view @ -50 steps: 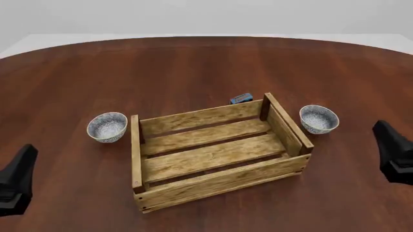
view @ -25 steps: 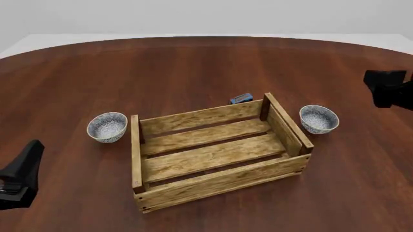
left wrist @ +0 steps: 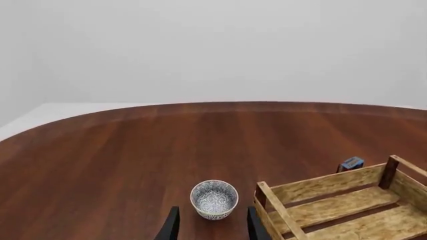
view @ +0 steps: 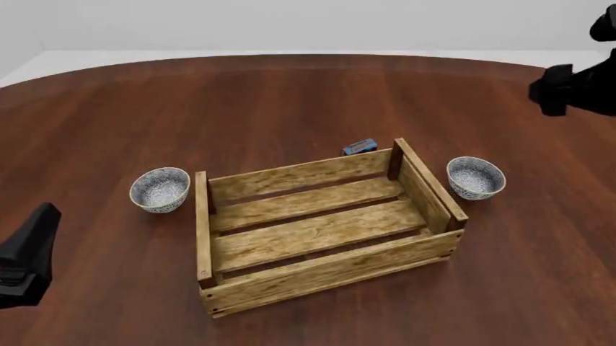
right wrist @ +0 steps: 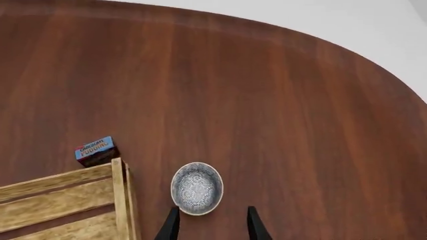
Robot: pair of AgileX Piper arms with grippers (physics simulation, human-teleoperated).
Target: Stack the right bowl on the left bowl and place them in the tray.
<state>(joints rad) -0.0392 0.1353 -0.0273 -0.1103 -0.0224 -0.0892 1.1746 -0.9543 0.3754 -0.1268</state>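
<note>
Hovering high: right claw above right bowl.

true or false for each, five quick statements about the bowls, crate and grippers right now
1. The right bowl sits on the table, outside the tray. True.
2. The left bowl is inside the tray. False: it stands on the table beside the tray.
3. The two bowls are stacked. False: they stand apart, on opposite sides of the tray.
4. The right gripper is open with nothing held. True.
5. A small blue box lies behind the tray. True.
</note>
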